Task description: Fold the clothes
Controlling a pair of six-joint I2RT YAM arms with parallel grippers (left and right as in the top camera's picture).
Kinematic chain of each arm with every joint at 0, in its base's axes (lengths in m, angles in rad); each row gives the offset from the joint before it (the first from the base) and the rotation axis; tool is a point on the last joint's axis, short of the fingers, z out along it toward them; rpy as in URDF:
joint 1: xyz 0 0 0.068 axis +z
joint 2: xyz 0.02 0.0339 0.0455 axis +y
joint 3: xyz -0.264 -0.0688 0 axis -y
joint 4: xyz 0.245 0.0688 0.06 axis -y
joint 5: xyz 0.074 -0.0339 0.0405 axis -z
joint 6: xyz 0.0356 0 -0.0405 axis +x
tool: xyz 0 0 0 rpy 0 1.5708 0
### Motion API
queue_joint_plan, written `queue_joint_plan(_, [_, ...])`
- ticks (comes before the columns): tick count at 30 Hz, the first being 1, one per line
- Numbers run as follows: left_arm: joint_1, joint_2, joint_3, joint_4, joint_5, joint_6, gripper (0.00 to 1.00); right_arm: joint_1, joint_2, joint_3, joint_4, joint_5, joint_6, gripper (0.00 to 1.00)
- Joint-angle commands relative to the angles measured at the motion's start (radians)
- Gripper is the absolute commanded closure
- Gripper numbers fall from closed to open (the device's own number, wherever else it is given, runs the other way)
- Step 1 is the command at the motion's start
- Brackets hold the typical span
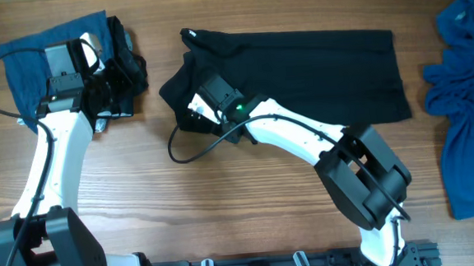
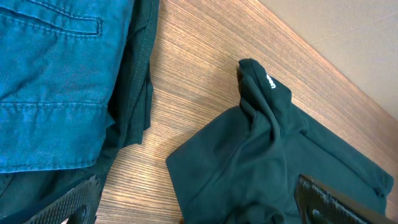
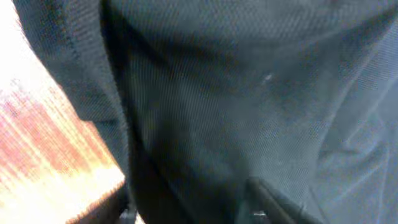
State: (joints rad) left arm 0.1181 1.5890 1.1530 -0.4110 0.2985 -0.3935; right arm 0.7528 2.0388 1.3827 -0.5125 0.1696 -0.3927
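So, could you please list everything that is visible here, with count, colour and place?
black shirt: one, black, table centre, partly folded
folded garment: one, blue, far left
dark garment: one, black, against the folded garment
crumpled heap: one, blue, right edge
table: one, brown wood, under everything
left end effector: one, black, open, by the far-left garments
right end effector: one, black, at the black shirt's left end; grip hidden

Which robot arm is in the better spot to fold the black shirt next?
Right, probably. The right gripper is at the bunched left end of the black shirt, with fabric filling its wrist camera. The left gripper hangs open by the blue-and-black stack, apart from the shirt.
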Motion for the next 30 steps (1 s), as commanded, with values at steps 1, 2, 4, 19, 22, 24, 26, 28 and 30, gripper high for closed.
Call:
queue_joint_plan(1, [-0.002, -0.024, 0.008, 0.0, 0.019, 0.023, 0.0, 0.0, 0.008, -0.001, 0.034, 0.092, 0.03, 0.75])
queue_joint_plan(2, [-0.002, -0.024, 0.008, 0.0, 0.019, 0.023, 0.0, 0.001, 0.008, -0.001, 0.038, 0.127, 0.029, 0.9])
queue_joint_plan(4, [-0.002, -0.024, 0.008, 0.0, 0.019, 0.023, 0.0, 0.0, 0.008, -0.001, 0.041, 0.179, 0.029, 0.96])
queue_joint_plan(19, [-0.002, -0.024, 0.008, 0.0, 0.019, 0.024, 0.0, -0.125, 0.002, -0.001, 0.376, 0.367, -0.081, 0.81])
queue_joint_plan(22, [-0.002, -0.024, 0.008, 0.0, 0.019, 0.023, 0.0, -0.167, 0.002, -0.001, 0.407, 0.267, -0.084, 0.67])
queue_joint_plan(24, [-0.002, -0.024, 0.008, 0.0, 0.019, 0.024, 0.0, -0.201, 0.002, -0.001, 0.42, 0.105, -0.083, 0.57])
queue_joint_plan(26, [-0.002, -0.024, 0.008, 0.0, 0.019, 0.023, 0.0, -0.239, 0.002, -0.001, 0.458, -0.035, -0.075, 0.37])
queue_joint_plan(28, [-0.002, -0.024, 0.008, 0.0, 0.019, 0.023, 0.0, -0.266, 0.005, -0.001, 0.515, -0.059, -0.038, 0.29])
queue_joint_plan(30, [-0.002, -0.024, 0.008, 0.0, 0.019, 0.023, 0.0, -0.291, 0.005, 0.0, 0.568, -0.055, 0.021, 0.26])
